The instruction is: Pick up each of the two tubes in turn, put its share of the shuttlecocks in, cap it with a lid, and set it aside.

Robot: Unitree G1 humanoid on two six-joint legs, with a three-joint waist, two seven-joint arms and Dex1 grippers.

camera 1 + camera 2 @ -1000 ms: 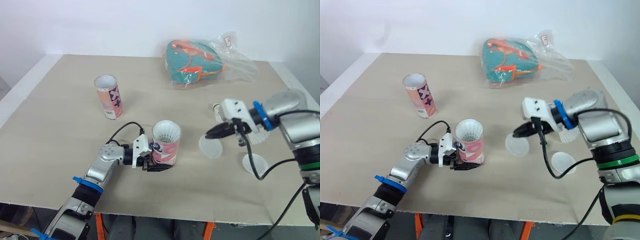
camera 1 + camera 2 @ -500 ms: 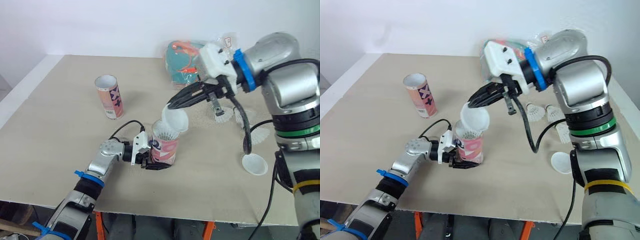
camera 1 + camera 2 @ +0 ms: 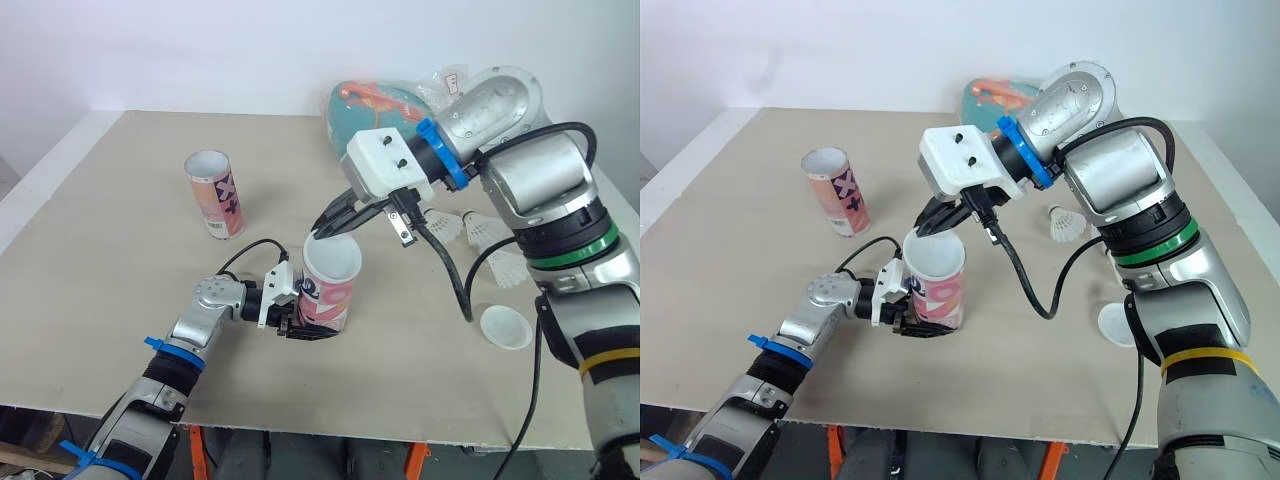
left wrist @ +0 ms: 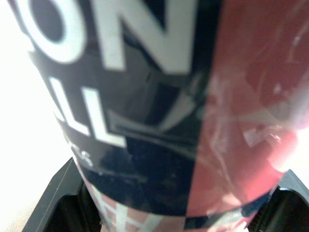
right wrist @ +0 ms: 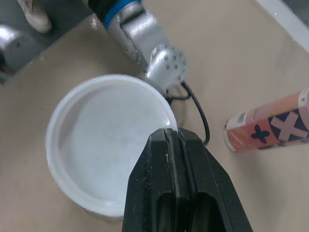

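We can read some big white letters on the dark band of the tube (image 4: 159, 111): "ON" on top and "LL" below it. The rest of the word is cut off. The other tube (image 3: 215, 193) has dark X marks on pink, and it stands up alone, well apart at the far left of the table (image 3: 110, 270).

The left arm lies low over the table and reaches forward. The left gripper (image 3: 305, 328) is turned sideways and is clamped on the bottom part of the lettered tube, which stands upright near the front middle of the table.

The right arm comes across from the right with its elbow high and its wrist bent down. The right gripper (image 3: 325, 225) has its fingers (image 5: 172, 145) pressed together on the rim of a white lid (image 5: 106, 145). The lid sits over the top of the held tube. We cannot tell if it is pushed all the way on.

Three shuttlecocks (image 3: 480, 230) and a second lid (image 3: 505, 326) lie on the right.
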